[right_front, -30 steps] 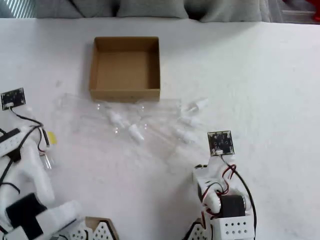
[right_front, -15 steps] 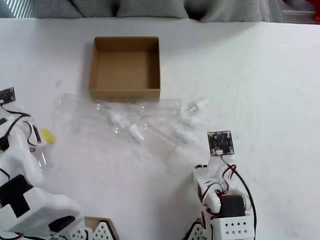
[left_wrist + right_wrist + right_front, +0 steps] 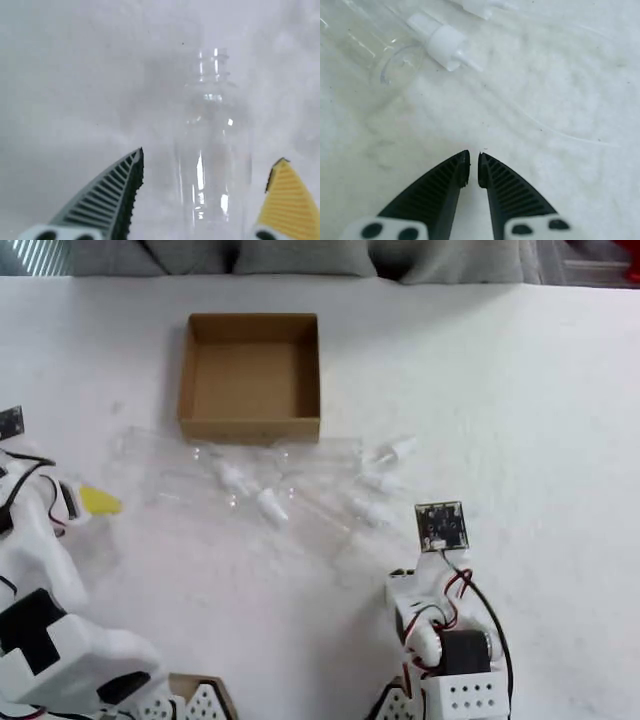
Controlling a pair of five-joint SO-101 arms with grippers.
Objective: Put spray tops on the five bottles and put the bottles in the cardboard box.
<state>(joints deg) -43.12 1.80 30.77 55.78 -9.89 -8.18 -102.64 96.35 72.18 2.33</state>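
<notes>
The left gripper (image 3: pixel 210 155) is being held wide open around a clear, uncapped bottle (image 3: pixel 212 125), and neither side is seen pressing on it. Since the earlier frames its arm has been swung towards the table's (image 3: pixel 520 390) left edge, and more of the yellow finger (image 3: pixel 98 502) is being exposed. The right gripper (image 3: pixel 472 170) is being kept almost closed and empty, unmoved, near a loose white spray top (image 3: pixel 445 42). Other bottles and tops are lying scattered between the arms and the cardboard box (image 3: pixel 250 428). The bottle's long axis is running straight away from the left gripper, neck outward.
</notes>
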